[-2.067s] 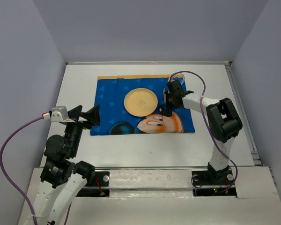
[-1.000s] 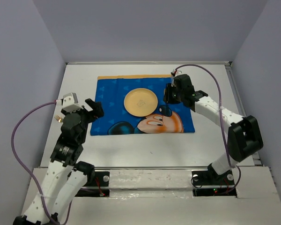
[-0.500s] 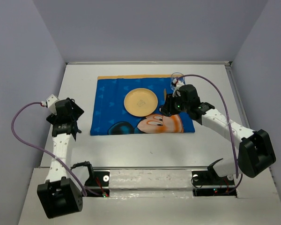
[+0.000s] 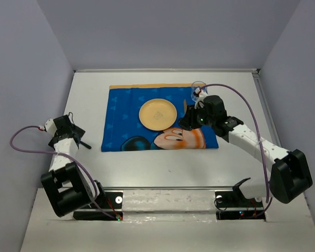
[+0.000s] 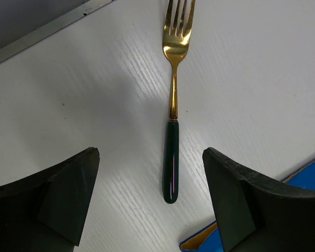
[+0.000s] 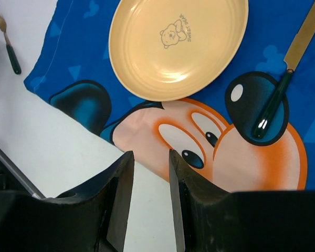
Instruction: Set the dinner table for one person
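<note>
The white dinner table [image 4: 163, 163] carries a blue Mickey Mouse placemat [image 4: 126, 105] with a yellow plate [image 4: 157, 114] on it. A gold knife with a dark handle [image 6: 283, 89] lies right of the plate. A gold fork with a dark green handle [image 5: 171, 131] lies on bare table left of the placemat, also in the right wrist view [image 6: 5, 42]. My left gripper [image 5: 152, 205] is wide open above the fork's handle end, touching nothing. My right gripper [image 6: 147, 199] hovers over the placemat's right part, empty, jaws a narrow gap apart.
A clear glass [image 4: 198, 85] stands at the placemat's far right corner, behind my right gripper [image 4: 191, 118]. The placemat's near left corner [image 5: 304, 210] lies close to my left gripper's right finger. Grey walls enclose the table on three sides.
My left arm has swung down and left and now holds its open gripper over the fork. My right gripper has risen higher above the placemat.
</note>
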